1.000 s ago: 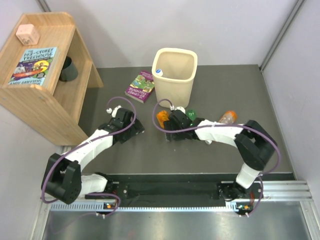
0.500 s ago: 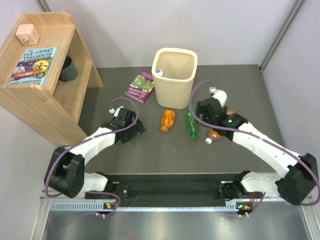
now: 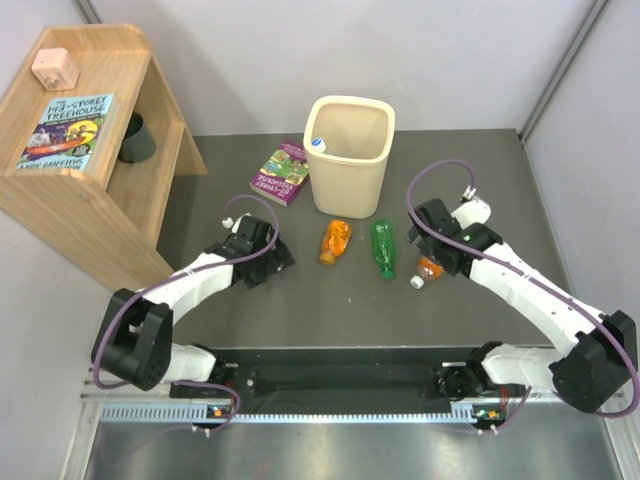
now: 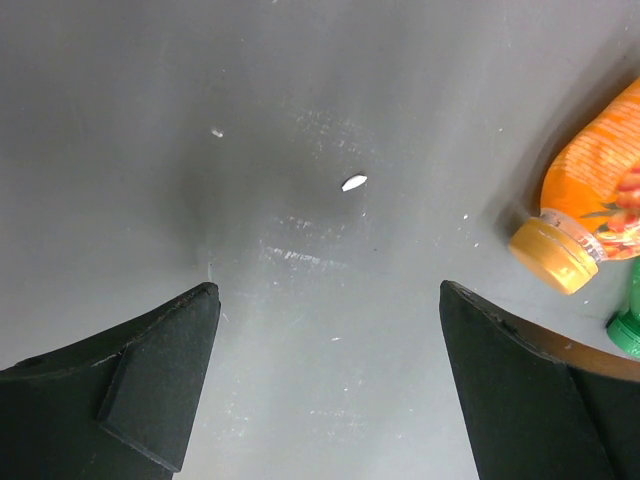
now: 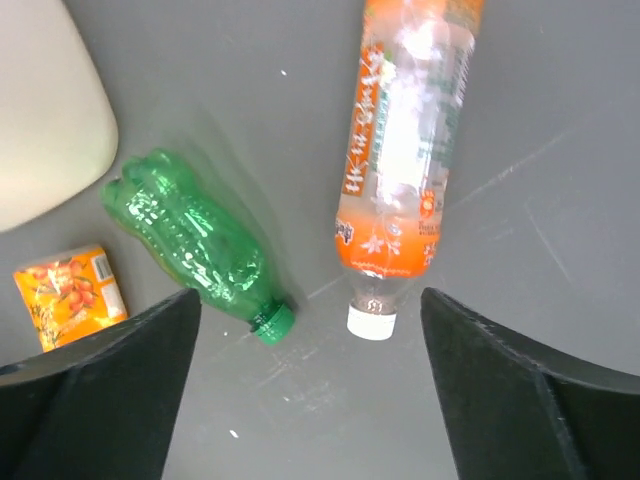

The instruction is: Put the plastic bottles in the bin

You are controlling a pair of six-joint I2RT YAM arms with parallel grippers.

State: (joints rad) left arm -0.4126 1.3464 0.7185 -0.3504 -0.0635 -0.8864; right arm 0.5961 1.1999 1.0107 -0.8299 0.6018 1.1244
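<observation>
The cream-beige bin (image 3: 349, 172) stands at the back middle. A clear bottle's white cap (image 3: 318, 143) shows at its left rim, inside. One orange bottle (image 3: 334, 241) and the green bottle (image 3: 382, 247) lie in front of the bin. The other orange bottle (image 3: 428, 270), with a white cap, lies partly under my right arm. My right gripper (image 5: 310, 330) is open and empty, hovering above that orange bottle (image 5: 405, 140), with the green bottle (image 5: 195, 245) just to its left. My left gripper (image 4: 328, 300) is open and empty, with the first orange bottle (image 4: 590, 190) to its right.
A colourful book (image 3: 280, 173) lies left of the bin. A wooden shelf (image 3: 90, 190) at the far left holds a dark cup (image 3: 135, 138), a book and a pink block. Grey walls close in the back and right.
My right arm swung from over the bottles in the middle out to the right. The white-capped orange bottle stayed where it was. My left gripper edged slightly right.
</observation>
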